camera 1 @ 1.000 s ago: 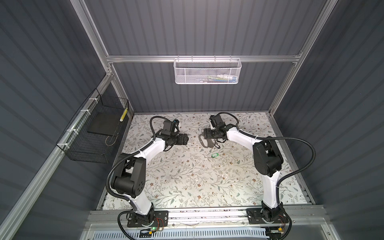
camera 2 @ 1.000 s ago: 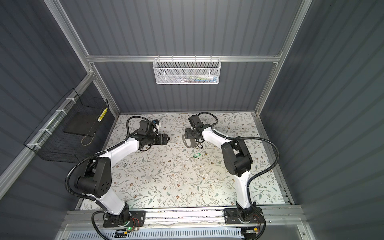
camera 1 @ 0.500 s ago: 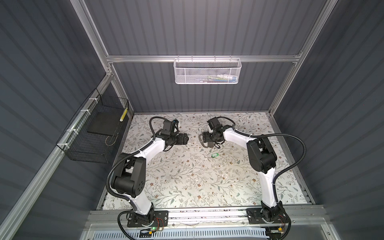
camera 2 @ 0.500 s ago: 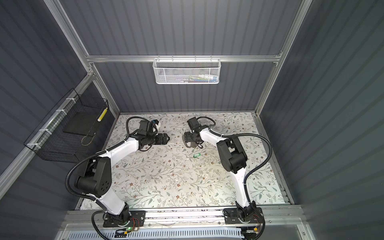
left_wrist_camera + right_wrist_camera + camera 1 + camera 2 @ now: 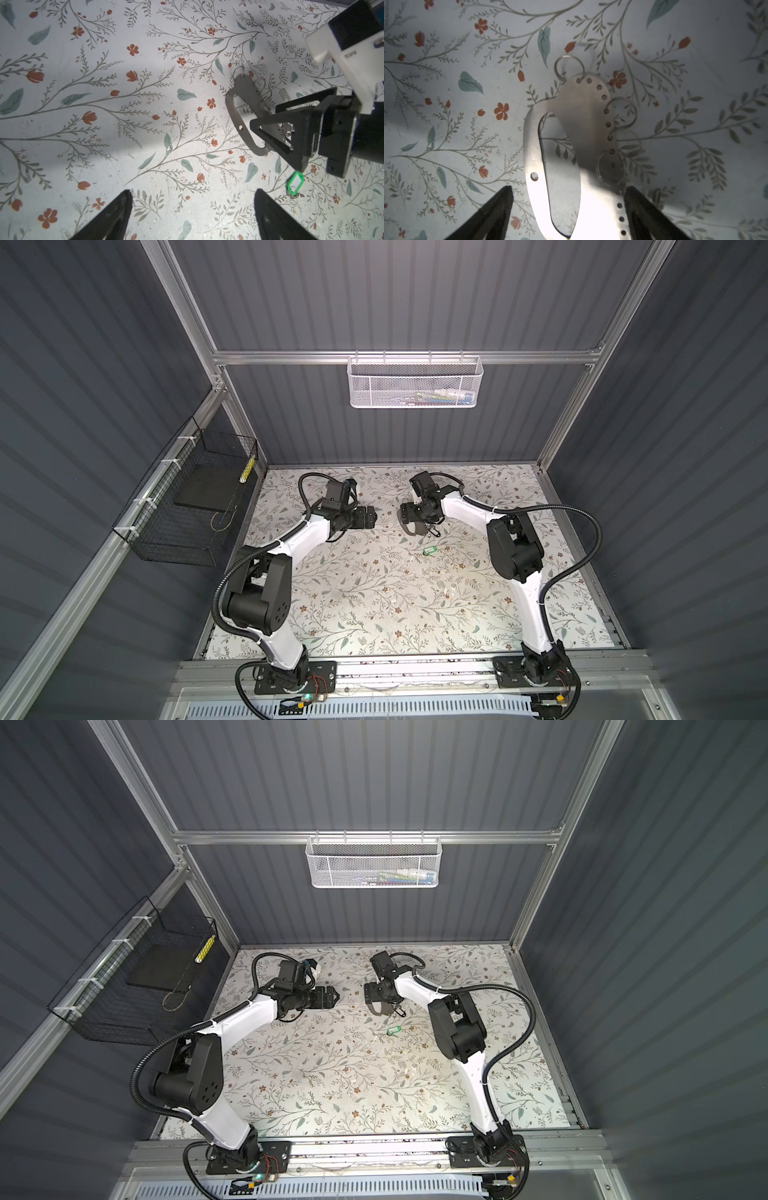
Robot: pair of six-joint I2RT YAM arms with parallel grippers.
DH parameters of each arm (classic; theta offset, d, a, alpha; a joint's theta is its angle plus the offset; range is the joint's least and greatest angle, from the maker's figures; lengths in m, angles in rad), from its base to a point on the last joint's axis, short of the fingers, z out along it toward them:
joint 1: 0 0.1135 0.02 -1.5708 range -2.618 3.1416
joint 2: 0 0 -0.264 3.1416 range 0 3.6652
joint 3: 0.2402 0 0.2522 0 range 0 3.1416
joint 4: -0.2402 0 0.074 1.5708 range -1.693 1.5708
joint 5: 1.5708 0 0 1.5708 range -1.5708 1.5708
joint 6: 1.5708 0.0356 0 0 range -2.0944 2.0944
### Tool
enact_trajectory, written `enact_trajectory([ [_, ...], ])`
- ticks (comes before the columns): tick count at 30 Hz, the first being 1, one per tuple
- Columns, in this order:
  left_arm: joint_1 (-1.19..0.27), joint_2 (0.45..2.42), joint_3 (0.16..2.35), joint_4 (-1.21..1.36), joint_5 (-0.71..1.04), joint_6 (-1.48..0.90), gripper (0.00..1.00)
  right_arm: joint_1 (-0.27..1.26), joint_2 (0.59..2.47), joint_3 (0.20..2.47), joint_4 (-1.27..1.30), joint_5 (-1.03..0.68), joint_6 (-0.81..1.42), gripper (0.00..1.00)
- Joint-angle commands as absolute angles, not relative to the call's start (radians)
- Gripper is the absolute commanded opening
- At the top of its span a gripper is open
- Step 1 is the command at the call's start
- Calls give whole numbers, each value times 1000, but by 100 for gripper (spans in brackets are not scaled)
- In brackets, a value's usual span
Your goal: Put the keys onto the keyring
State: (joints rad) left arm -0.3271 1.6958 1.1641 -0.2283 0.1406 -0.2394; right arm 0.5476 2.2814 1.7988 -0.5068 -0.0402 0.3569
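Observation:
The keyring (image 5: pixel 431 550) (image 5: pixel 393 1030), a thin ring on a green tag with a white label, lies flat on the floral table; it also shows in the left wrist view (image 5: pixel 295 183). Just behind it lies a flat metal plate (image 5: pixel 583 128) (image 5: pixel 409 526) (image 5: pixel 244 97) with a row of holes and several wire rings. My right gripper (image 5: pixel 569 193) (image 5: pixel 406 512) hovers open over the plate, its fingers astride it. My left gripper (image 5: pixel 192 192) (image 5: pixel 369 516) is open over bare table, apart from both. Small shiny pieces (image 5: pixel 287 131) sit under the right gripper; I cannot tell if they are keys.
A white mesh basket (image 5: pixel 414 383) hangs on the back wall. A black wire basket (image 5: pixel 195 506) hangs on the left wall. Both arm bases stand on the metal rail (image 5: pixel 415 672) at the table's front edge.
My right gripper has shifted slightly left and toward the front over the plate, and its elbow has swung left. The left arm has not moved.

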Motion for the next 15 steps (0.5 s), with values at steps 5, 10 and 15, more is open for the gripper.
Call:
enact_trajectory([
  [5, -321, 1697, 1201, -256, 110, -216, 93, 556, 2346, 1903, -638, -24, 350, 86],
  [10, -321, 1697, 1202, -257, 102, -212, 94, 566, 2376, 1957, -706, -60, 292, 86],
  [15, -321, 1688, 1201, -258, 97, -210, 94, 579, 2369, 1953, -766, -113, 181, 86],
])
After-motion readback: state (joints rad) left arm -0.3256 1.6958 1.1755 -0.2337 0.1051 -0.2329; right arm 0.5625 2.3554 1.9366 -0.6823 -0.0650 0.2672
